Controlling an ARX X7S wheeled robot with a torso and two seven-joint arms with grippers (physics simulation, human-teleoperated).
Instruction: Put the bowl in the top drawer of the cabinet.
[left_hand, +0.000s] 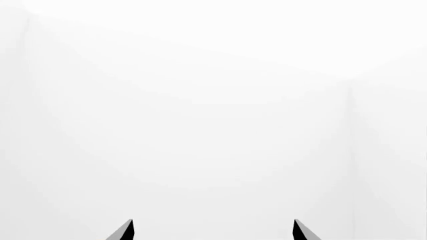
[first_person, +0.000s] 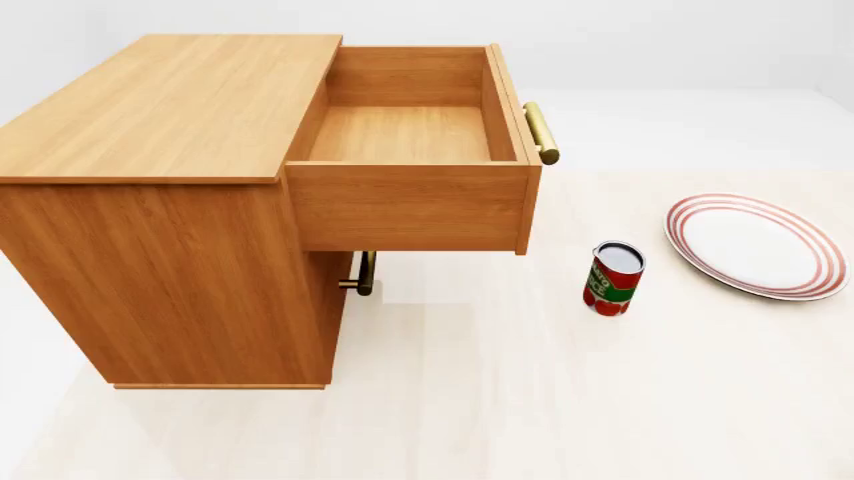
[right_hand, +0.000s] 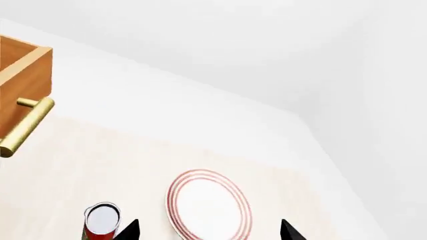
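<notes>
While the right tool (right_hand: 208, 230) shows only two dark fingertips spread apart, nothing between them, a red-rimmed plate (right_hand: 208, 206) lies straight ahead of it on the pale worktop (right_hand: 100, 165), with a red can (right_hand: 101, 222) off to one side. Farther that way, the cabinet (first_person: 160, 200) has its top drawer (first_person: 407, 135) pulled out, bare inside. Facing blank white, the left tool (left_hand: 213, 231) is likewise spread. No bowl appears in any view.

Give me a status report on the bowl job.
Both end effectors open, holding nothing. Orange-brown wooden top drawer pulled out, empty. Speckled bowl not in view. Red can and red-rimmed white plate sit beside the cabinet.
</notes>
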